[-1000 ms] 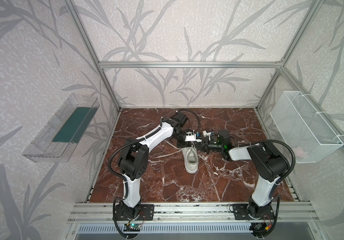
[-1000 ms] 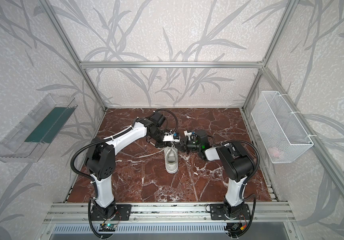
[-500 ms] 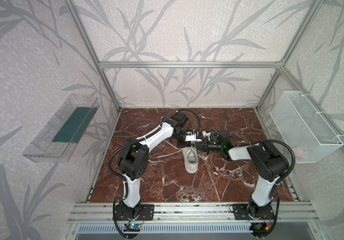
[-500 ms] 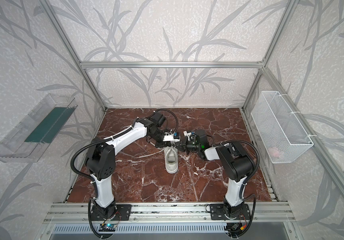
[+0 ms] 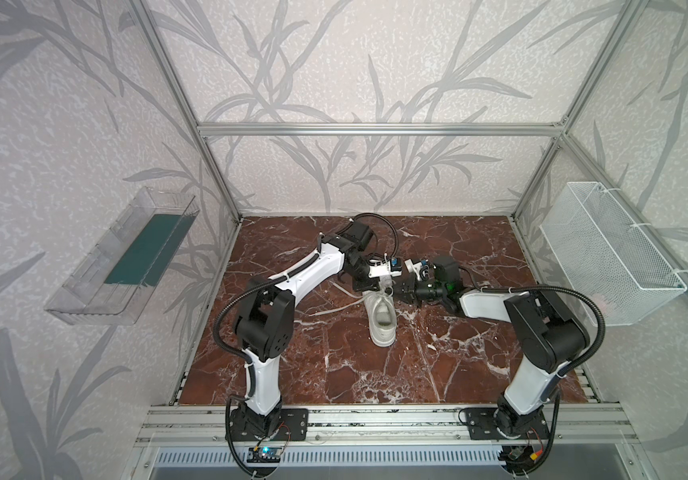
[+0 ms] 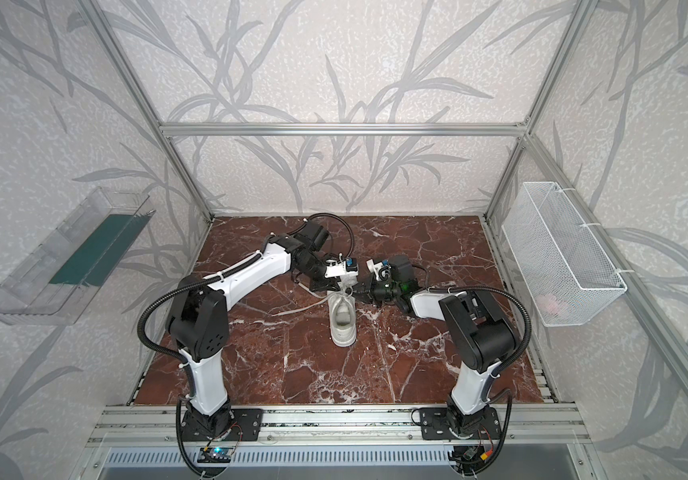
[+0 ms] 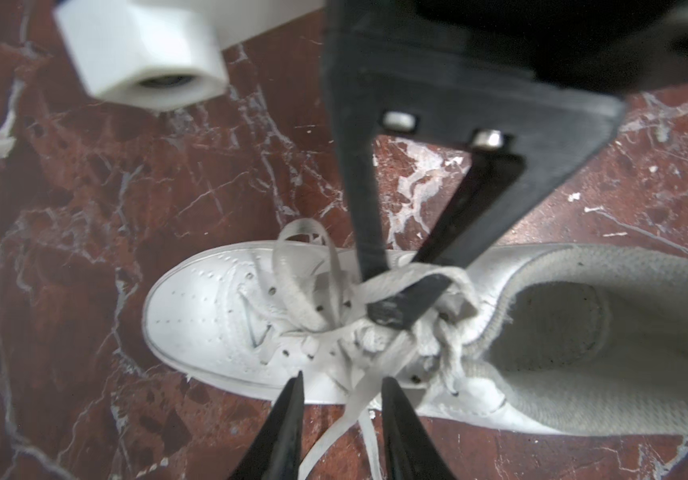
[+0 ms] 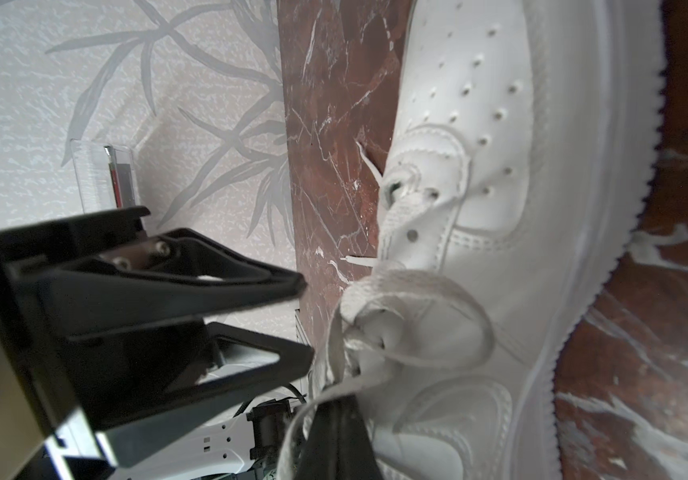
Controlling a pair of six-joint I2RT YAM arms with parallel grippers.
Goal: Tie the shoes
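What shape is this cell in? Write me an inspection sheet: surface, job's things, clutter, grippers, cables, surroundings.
Surface: red-brown marble table, no spill seen.
Job's things: one white sneaker, upright, toe toward the back wall. The laces are loosely looped with no finished bow visible, and one end trails over the table on the left arm's side.
Clutter: nothing seen.
Grippers: left gripper open, a lace strand running between its jaws. Right gripper shut on the laces.
Cables: black hoses loop off both arms, clear of the sneaker.
Surroundings: clear tray on the left wall, wire basket on the right wall.
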